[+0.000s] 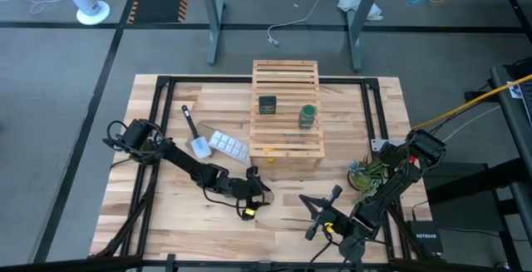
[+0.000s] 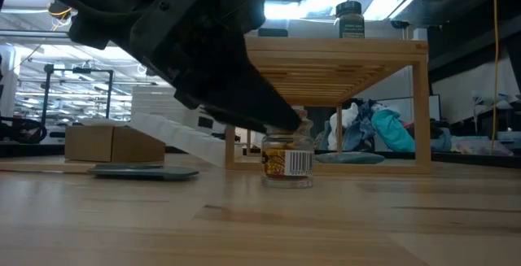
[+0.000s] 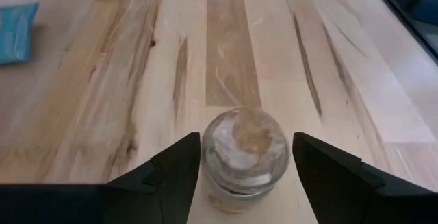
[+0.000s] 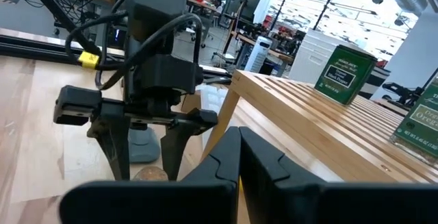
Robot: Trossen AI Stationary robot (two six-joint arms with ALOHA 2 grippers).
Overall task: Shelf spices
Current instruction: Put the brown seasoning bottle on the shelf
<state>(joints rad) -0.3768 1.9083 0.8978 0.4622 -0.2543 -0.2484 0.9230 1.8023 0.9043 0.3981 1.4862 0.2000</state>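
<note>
Two jars sit atop the shelf (image 1: 287, 110), boxy jar (image 1: 267, 104) left of lidded jar (image 1: 307, 116); the tiny jar (image 1: 248, 210) stands on the table (image 1: 166, 214) before the shelf, between the left gripper (image 1: 252, 205) fingers; the tray (image 1: 228, 145) lies just left of the shelf.

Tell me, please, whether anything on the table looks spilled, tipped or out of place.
Nothing stands out. The small clear jar stands upright on the wooden tabletop between the left pincer's open fingers. The dark jar and green jar sit upright on the slatted wooden rack.
</note>
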